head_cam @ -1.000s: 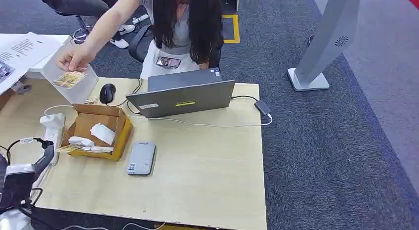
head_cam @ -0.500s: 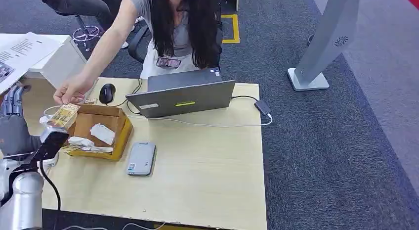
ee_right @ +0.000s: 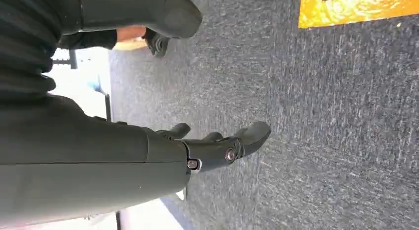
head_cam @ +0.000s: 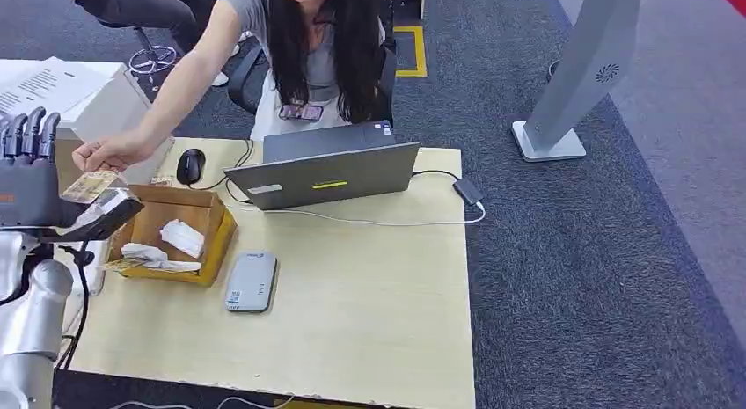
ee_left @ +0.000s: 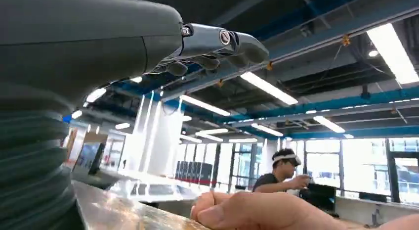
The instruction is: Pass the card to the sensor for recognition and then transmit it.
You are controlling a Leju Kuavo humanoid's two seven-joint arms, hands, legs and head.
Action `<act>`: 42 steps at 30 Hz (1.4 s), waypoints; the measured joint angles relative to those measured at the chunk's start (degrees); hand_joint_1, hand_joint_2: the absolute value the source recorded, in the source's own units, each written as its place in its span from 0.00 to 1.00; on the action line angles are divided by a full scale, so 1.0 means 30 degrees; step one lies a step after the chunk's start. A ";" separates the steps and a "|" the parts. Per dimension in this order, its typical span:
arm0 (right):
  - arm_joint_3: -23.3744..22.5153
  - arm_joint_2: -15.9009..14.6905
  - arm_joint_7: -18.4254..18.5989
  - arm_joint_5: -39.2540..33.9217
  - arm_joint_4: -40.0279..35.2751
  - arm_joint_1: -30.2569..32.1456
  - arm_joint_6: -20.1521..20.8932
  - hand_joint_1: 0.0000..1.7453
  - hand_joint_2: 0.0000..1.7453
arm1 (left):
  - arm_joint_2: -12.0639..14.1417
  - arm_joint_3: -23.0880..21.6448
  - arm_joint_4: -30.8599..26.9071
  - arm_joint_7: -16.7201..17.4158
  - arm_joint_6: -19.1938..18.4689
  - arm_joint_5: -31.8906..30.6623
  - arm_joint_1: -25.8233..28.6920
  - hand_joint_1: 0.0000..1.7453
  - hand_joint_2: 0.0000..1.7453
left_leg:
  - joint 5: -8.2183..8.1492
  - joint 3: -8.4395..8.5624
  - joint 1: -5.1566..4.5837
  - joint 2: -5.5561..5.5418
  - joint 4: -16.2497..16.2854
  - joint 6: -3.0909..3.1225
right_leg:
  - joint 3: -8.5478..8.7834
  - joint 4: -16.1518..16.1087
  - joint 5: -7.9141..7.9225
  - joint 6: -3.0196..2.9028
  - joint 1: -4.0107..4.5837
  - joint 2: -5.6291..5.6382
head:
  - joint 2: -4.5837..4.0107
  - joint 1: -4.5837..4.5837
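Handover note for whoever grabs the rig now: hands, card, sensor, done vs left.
Left hand: raised at the table's left edge, fingers up and apart, at the card; it has not closed on it yet.
Right hand: hanging over the carpet, fingers apart, holding nothing.
Card: a person's hand holds it out against the left hand, above the cardboard box.
Sensor: grey reader flat on the table, right of the box, nothing on it.
Done: card offered to the robot.
Left: secure the card, present it to the sensor, then pass it on.
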 joint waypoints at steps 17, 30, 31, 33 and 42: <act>0.0379 -0.0110 0.0044 0.0642 0.0073 -0.0082 0.0343 0.00 1.00 | 0.1181 -0.0919 0.1895 0.0613 0.1233 -0.1394 -0.1011 1.00 1.00 | 0.0000 -0.0007 0.0001 0.0004 0.0001 0.0000 | -0.0002 0.0001 -0.0001 0.0000 0.0001 0.0007 | 0.0000 -0.0001; 0.0379 -0.0110 -0.0080 0.0810 0.0109 -0.0082 0.0336 0.00 1.00 | 0.1181 -0.0919 0.1976 0.0336 0.1211 -0.0986 -0.0984 1.00 1.00 | -0.0001 -0.0011 0.0001 0.0003 0.0001 0.0000 | -0.0003 0.0000 -0.0001 0.0000 0.0001 0.0006 | 0.0000 0.0006; 0.0379 -0.0110 -0.0080 0.0810 0.0109 -0.0083 0.0336 0.00 1.00 | 0.1181 -0.0919 0.1976 0.0300 0.1211 -0.0986 -0.0982 1.00 1.00 | -0.0001 -0.0011 0.0000 0.0003 0.0001 0.0000 | -0.0003 0.0000 -0.0001 0.0000 0.0001 0.0004 | 0.0000 -0.0001; 0.0379 -0.0110 -0.0109 0.0817 0.0109 -0.0085 0.0336 0.00 1.00 | 0.1174 -0.0919 0.1976 0.0270 0.1211 -0.0986 -0.0952 1.00 1.00 | -0.0001 -0.0012 0.0001 0.0003 0.0001 0.0000 | -0.0003 0.0000 -0.0001 0.0000 0.0001 0.0004 | 0.0000 -0.0001; 0.0379 -0.0110 -0.0139 0.0882 0.0131 -0.0081 0.0336 0.00 1.00 | 0.0853 -0.0999 0.1511 -0.0328 0.1240 -0.0237 -0.0135 1.00 1.00 | -0.0001 -0.0012 -0.0001 0.0003 0.0005 0.0000 | -0.0002 -0.0002 -0.0001 0.0001 0.0000 0.0005 | 0.0000 -0.0001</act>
